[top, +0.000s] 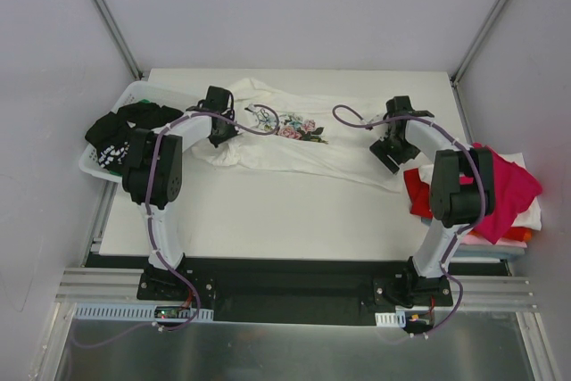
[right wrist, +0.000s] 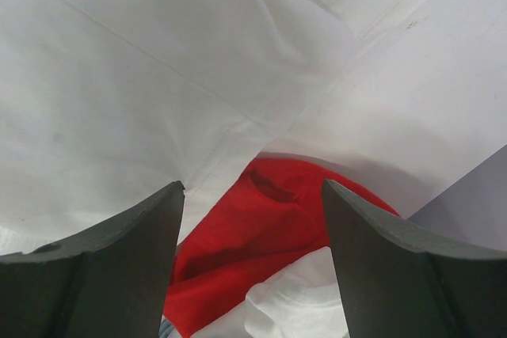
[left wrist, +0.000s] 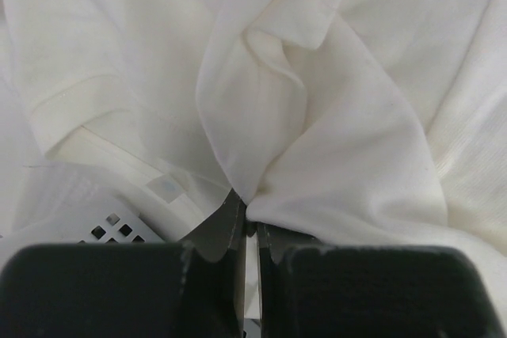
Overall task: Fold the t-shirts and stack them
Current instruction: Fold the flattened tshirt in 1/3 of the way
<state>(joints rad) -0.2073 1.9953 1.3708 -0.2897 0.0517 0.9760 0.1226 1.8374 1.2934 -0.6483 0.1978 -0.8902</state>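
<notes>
Cloth is lying rumpled across the far half of the pale table [top: 268,211]: a soft, cream-tinged white t-shirt [top: 348,160] with a pink-and-green floral print, stretching in a loose band between the two arms. The left gripper [left wrist: 247,223] is pinching a peaked fold of that thin knit. Its dark fingers [left wrist: 218,231] are sitting almost together with only fabric between them, and creases are fanning upward from the pinch. The right gripper [right wrist: 253,191] is standing wide apart, holding nothing. Its matte grey fingers [right wrist: 119,251] are hanging over the shirt's right edge, where a smooth red t-shirt [right wrist: 261,235] is showing past the hem. Further right, a magenta t-shirt [top: 513,186] is topping a crumpled pile. At left, a black t-shirt [top: 116,136] with white print is spilling from a white plastic basket [top: 134,93] with perforated walls.
</notes>
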